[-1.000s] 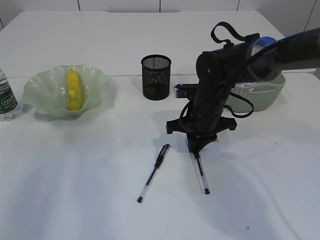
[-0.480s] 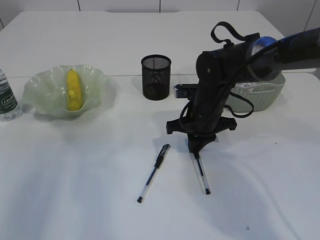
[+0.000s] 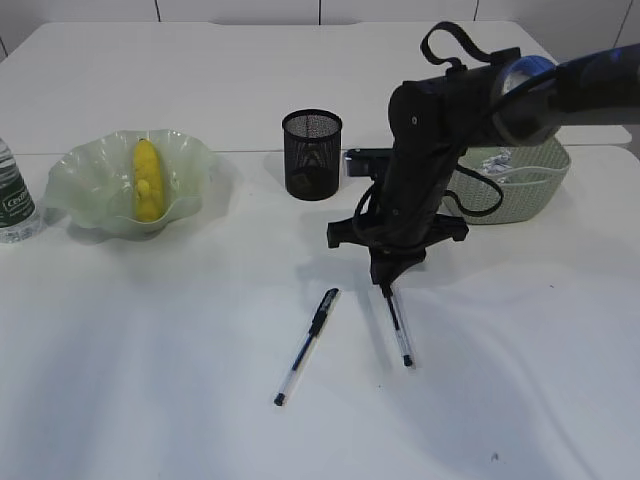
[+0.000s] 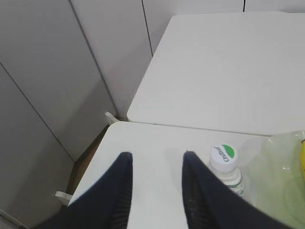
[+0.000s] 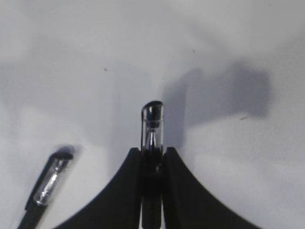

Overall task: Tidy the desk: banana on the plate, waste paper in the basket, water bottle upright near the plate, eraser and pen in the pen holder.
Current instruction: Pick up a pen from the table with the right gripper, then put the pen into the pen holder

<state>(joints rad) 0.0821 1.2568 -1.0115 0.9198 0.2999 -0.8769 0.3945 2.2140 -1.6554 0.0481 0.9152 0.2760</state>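
— Left gripper (image 4: 155,191) first: what are its dark fingers doing?
— Spread apart with nothing between them, hanging over the near-left corner of the large plain white desk (image 3: 150,400). Just right of them stands the small clear plastic water bottle (image 4: 226,164), upright, white cap with a green mark up, right beside the translucent pale green glass plate with the wavy ruffled rim (image 3: 125,180).
— And on that plate?
— The long yellow banana (image 3: 147,180) lies in its middle.
— Moving right?
— The black wire-mesh cylindrical pen holder (image 3: 312,153) stands upright behind the centre. In front of it a clear-barrelled pen with a black grip (image 3: 307,346) lies slanted on the desk, apart from everything.
— The right gripper (image 5: 152,164)?
— Its jaws are closed on a second clear pen with a dark cap (image 3: 398,328), pinching one end; the pen hangs slanted below the fingers, its lower end at or just above the desk.
— Farthest right?
— The sage green oval perforated plastic basket (image 3: 515,190), partly behind the arm, with crumpled white waste paper (image 3: 492,160) inside.
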